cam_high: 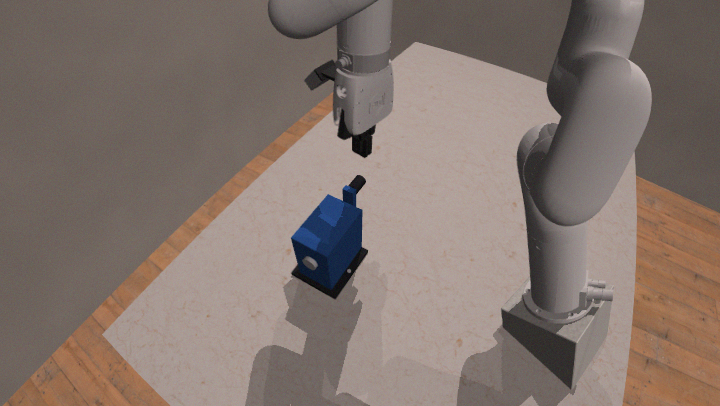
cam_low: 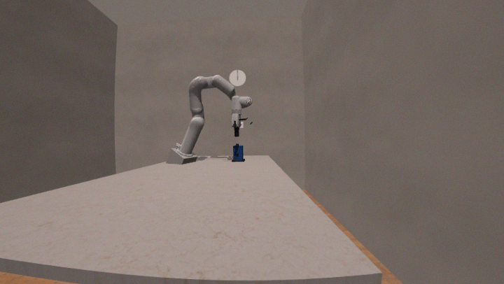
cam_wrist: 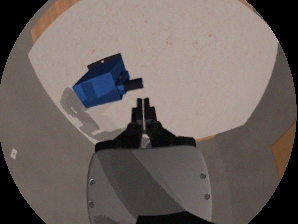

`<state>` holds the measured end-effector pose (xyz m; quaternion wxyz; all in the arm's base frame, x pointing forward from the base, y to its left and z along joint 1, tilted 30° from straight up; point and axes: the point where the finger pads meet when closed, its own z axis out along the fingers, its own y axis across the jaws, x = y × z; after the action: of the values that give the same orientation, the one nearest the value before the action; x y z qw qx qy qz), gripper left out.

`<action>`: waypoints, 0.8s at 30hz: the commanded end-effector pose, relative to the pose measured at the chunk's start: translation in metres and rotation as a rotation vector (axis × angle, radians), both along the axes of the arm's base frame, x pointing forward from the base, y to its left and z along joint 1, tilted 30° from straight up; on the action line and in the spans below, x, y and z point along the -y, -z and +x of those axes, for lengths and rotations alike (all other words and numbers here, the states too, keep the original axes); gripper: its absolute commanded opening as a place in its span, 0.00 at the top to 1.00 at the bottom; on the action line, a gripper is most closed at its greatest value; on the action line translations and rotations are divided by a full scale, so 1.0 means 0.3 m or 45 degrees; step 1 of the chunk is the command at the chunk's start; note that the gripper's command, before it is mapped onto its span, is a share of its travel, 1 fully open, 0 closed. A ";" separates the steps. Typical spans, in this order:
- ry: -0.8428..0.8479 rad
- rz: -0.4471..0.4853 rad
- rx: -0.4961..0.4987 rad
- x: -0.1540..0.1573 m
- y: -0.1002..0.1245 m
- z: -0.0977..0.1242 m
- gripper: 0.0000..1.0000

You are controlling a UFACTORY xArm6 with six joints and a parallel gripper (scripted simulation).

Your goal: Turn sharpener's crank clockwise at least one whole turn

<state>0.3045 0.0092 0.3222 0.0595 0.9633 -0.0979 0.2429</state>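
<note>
The blue pencil sharpener [cam_high: 328, 242] stands on a black base plate on the table. Its blue crank arm [cam_high: 348, 195] points up, and the black knob [cam_high: 357, 183] sticks out at the top of its circle. My gripper [cam_high: 362, 147] hangs above the knob, apart from it, with the fingers shut on nothing. In the wrist view the shut fingertips lie just below the knob, to the lower right of the sharpener [cam_wrist: 100, 86]. In the exterior view the gripper [cam_low: 236, 133] is a short way above the sharpener [cam_low: 239, 152].
The arm's base [cam_high: 558, 327] is bolted on the table to the right of the sharpener. The table's left edge borders a wooden floor [cam_high: 151, 262]. A white round dial [cam_low: 237, 77] hangs on the back wall.
</note>
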 end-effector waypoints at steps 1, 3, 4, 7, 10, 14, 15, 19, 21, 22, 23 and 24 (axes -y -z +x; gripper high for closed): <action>0.195 0.073 0.048 0.000 -0.004 0.001 1.00; 0.253 0.104 0.060 0.000 -0.004 0.001 1.00; 0.282 0.119 0.066 0.000 -0.004 0.001 1.00; 0.311 0.134 0.071 0.000 -0.004 0.001 1.00; 0.443 0.204 0.097 0.000 -0.004 0.001 1.00; 0.556 0.264 0.120 0.001 -0.004 0.001 1.00; 0.585 0.279 0.125 0.001 -0.004 0.001 1.00; 0.701 0.341 0.148 0.001 -0.004 0.001 1.00; 0.758 0.371 0.159 0.001 -0.004 0.001 1.00; 0.787 0.387 0.165 0.001 -0.004 0.001 1.00; 0.787 0.387 0.165 0.001 -0.004 0.001 1.00; 0.787 0.387 0.165 0.001 -0.004 0.001 1.00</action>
<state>0.3046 0.0087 0.3223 -0.0164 0.8892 -0.3831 0.2495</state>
